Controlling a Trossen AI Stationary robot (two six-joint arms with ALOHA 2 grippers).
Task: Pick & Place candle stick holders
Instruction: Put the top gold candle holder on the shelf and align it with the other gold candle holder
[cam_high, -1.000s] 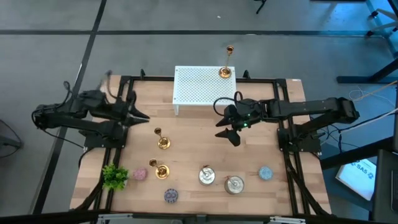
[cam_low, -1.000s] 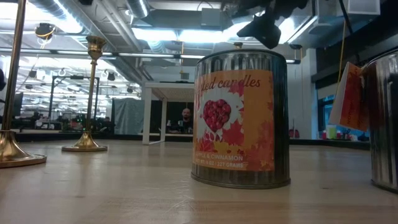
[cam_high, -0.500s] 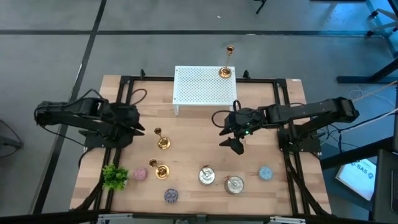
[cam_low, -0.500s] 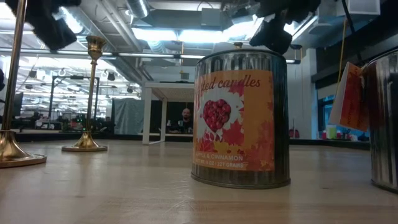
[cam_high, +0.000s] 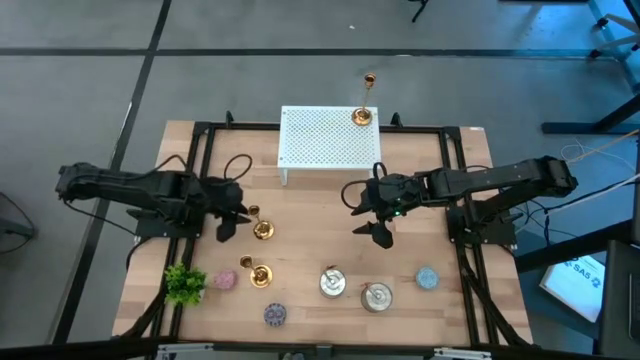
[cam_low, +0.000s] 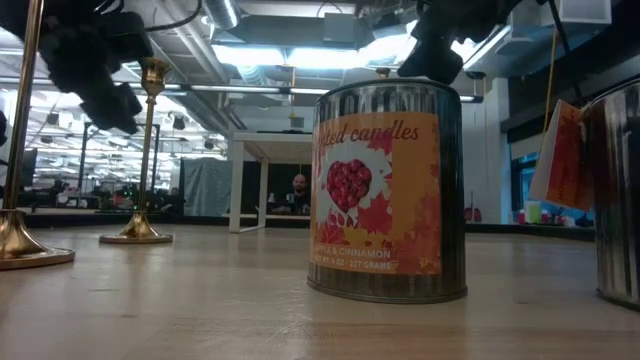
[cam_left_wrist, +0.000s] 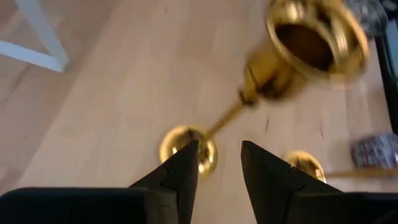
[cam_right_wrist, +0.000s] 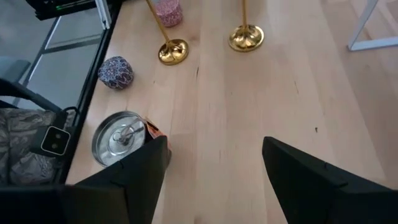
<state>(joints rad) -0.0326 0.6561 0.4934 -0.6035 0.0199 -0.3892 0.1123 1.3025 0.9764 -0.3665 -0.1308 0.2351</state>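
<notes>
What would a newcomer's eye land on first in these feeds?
Probably the left claw, open and hanging right beside a brass candle stick holder on the table's left half, with a second holder nearer the front edge. Next, the third holder standing on the white perforated riser at the back. In the low view, a big candle tin with a heart label fills the middle.

3 brass candle stick holders upright: one (cam_high: 363, 113) on rack, two (cam_high: 261, 227) (cam_high: 259, 272) on table
</notes>
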